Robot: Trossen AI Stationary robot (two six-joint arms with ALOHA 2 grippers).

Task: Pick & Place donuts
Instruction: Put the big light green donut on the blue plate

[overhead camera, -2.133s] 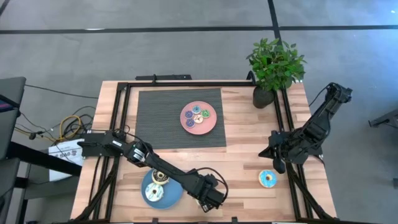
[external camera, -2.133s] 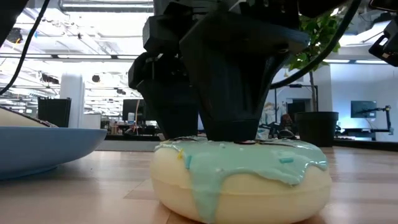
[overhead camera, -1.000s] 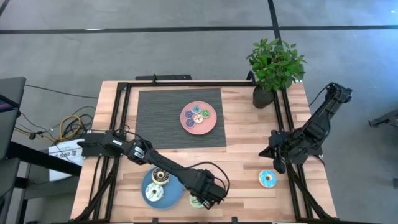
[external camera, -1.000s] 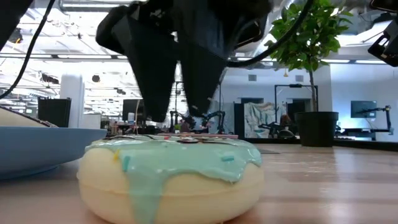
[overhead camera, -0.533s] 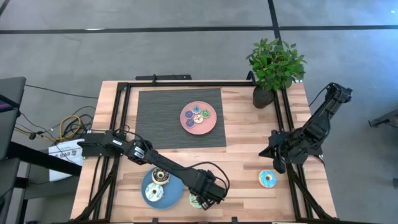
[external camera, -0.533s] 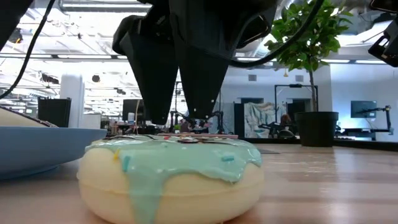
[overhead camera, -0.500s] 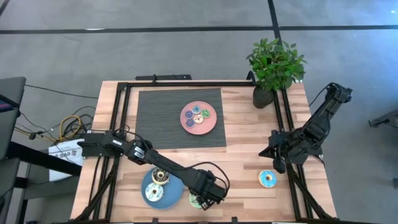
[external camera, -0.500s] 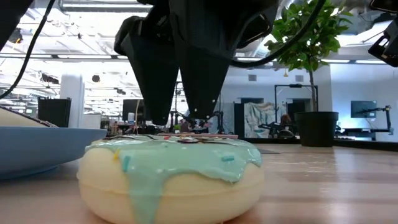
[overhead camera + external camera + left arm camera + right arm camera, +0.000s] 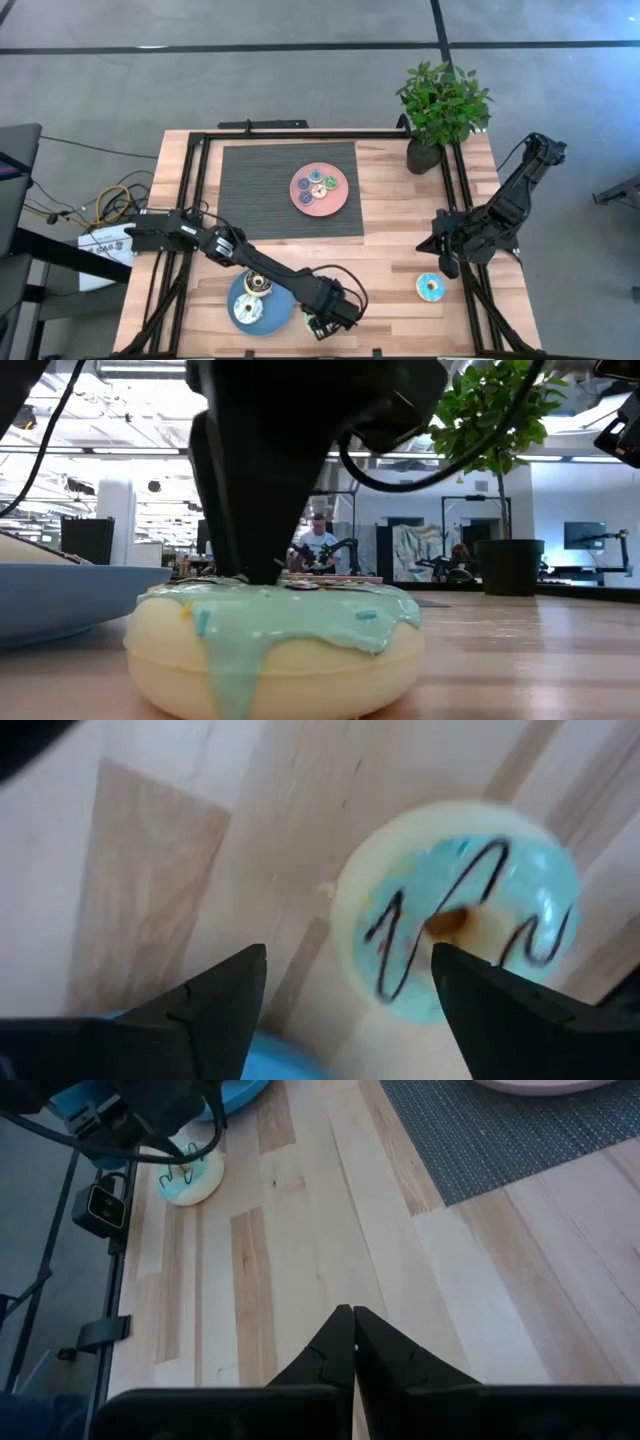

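A cream donut with light-blue icing and a dark squiggle (image 9: 316, 327) lies flat on the wooden table near its front edge, just right of the blue plate (image 9: 272, 318). It fills the low view (image 9: 270, 640) and shows in the left wrist view (image 9: 460, 910). My left gripper (image 9: 345, 970) is open and low over the donut's plate-side edge. Two donuts (image 9: 252, 298) lie on the blue plate. Several small donuts (image 9: 318, 185) lie on the pink plate (image 9: 335, 207). Another blue donut (image 9: 431, 288) lies on the table at the right. My right gripper (image 9: 353, 1315) is shut and waits at the right edge. My left gripper points down over the light-blue donut. One finger (image 9: 245, 550) comes down to the icing on the donut's top (image 9: 250, 588). I cannot tell whether it touches. The donut lies flat on the table.
A potted plant (image 9: 440, 110) stands at the far right corner. A dark ribbed mat (image 9: 260, 190) lies under the pink plate. Black frame rails (image 9: 196, 200) run along the table's left, right and far sides. Bare wood lies between the two arms.
My left gripper has come a little toward the blue plate, and higher over the light-blue donut. The donut has moved a little toward the blue plate.
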